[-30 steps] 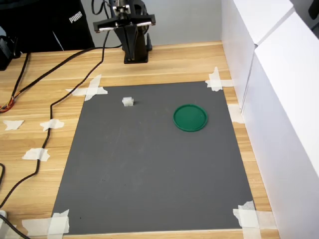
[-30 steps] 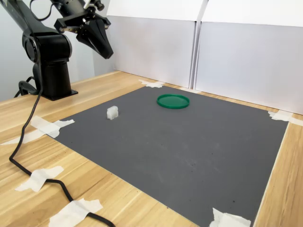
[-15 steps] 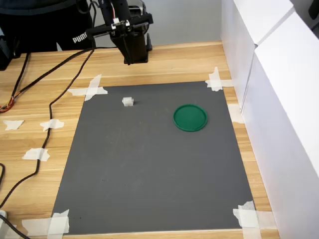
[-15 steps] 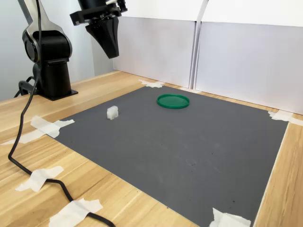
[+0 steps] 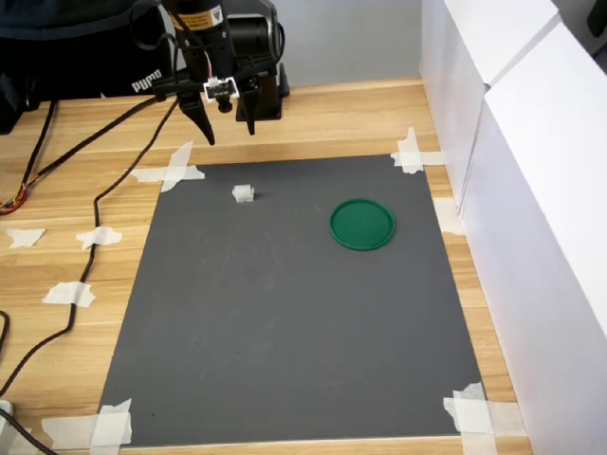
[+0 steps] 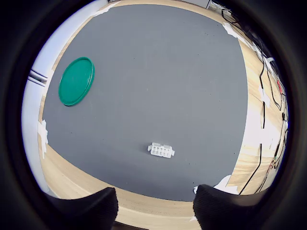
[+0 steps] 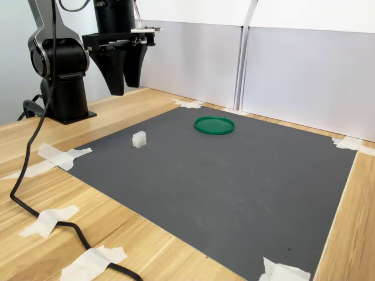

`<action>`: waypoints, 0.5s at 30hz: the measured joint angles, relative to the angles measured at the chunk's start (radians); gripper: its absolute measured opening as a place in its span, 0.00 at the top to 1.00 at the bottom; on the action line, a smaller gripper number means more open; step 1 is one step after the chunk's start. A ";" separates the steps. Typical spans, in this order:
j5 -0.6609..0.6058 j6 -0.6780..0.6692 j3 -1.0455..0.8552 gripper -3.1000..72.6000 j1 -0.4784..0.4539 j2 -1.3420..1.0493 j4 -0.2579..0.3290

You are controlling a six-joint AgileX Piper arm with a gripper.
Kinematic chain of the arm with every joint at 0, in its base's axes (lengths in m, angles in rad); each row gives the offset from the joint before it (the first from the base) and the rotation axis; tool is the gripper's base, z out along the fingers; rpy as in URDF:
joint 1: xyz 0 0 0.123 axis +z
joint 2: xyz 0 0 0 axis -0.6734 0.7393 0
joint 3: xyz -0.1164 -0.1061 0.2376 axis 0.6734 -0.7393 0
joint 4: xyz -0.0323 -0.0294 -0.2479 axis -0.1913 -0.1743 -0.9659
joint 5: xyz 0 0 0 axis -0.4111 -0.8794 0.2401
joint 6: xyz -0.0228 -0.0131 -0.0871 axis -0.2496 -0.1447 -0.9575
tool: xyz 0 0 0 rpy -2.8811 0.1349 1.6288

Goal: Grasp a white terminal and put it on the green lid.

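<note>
The dark mat lay flat on the wooden desk, and its near part, low in the first exterior view, was bare. Bits of white tape held its corners down. Farther back, right of the middle of the first exterior view, the green lid lay flat on the mat. The white terminal sat to the lid's left in that view, well apart from it and close to the mat's far edge.

Farthest back, in the upper left of the first exterior view, the pincer hung above the wood with its two fingers spread apart and nothing between them. The terminal lay just ahead of it, toward the camera and lower down. In the wrist view the terminal showed its long side lying across the gap between the two dark fingertips, so the pincer looked set to come forward and down over the long way
</note>
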State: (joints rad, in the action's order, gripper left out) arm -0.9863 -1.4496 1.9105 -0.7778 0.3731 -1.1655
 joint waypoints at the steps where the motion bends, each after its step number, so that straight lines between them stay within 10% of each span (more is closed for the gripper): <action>1: -0.002 -0.015 0.010 0.04 0.000 0.006 0.010; 15: -0.064 -0.120 0.109 0.01 0.000 0.013 0.049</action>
State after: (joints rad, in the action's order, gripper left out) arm -1.0505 -1.5696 2.0196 -0.7778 0.3860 -1.1168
